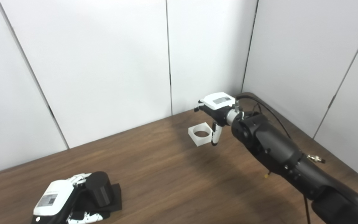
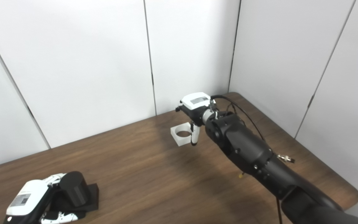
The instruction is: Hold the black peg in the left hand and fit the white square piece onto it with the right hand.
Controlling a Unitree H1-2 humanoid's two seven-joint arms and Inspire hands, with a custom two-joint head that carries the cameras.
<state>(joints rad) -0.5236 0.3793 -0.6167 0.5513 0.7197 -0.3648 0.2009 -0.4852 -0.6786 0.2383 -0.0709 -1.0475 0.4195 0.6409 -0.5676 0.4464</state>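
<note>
The black peg (image 1: 99, 188), a thick cylinder on a flat square base, stands at the near left of the table. My left hand (image 1: 57, 199) is closed around it from the left, with the base resting on the table. The white square piece (image 1: 200, 134), which has a round hole, is at the far middle of the table. My right hand (image 1: 218, 113) reaches over it from the right. One finger (image 1: 215, 137) points down against its right wall but the hand is open and does not grip the piece. The piece rests on the table.
The brown wooden table (image 1: 166, 180) is bordered by white wall panels at the back and right. My right arm (image 1: 275, 152) stretches across the right half of the table, with a black cable (image 1: 269, 112) looping over it. The table's right edge shows in the right eye view (image 2: 350, 193).
</note>
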